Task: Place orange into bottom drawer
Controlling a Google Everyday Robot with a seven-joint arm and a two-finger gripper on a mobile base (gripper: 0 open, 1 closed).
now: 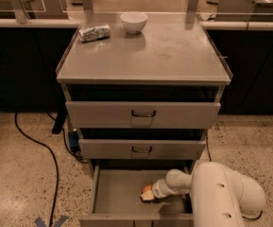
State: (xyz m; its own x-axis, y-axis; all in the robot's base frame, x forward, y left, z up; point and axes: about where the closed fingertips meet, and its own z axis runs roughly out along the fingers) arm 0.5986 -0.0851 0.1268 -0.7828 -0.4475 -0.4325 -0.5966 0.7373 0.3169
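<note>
Arm [223,197] came in from lower right: gripper [149,196] at its left end, low inside the bottom drawer [115,197], then a slim wrist segment, then the bulky white link filling the bottom-right corner. Wrist sloped steeply down, pointing left across the drawer floor.

Gripper sat right against the orange [147,189], just below it in the view. The gripper was shut; couldn't tell whether it had hold of the orange or was only touching it.

Hidden or cut off: the drawer's front edge ran out of the bottom of the view. The arm covered the drawer's right part. The underside of the orange was masked by the gripper.

Orange: a small rounded orange patch, only its top showing, right of centre in the bottom drawer. Drawer was pulled out, with a grey floor.

Elsewhere, left to right: black cable [37,145] on the speckled floor, foil-wrapped packet [94,32] and white bowl [133,21] at the back of the table [164,56]. Top drawer [143,115] and middle drawer [142,149] each sat slightly out.
</note>
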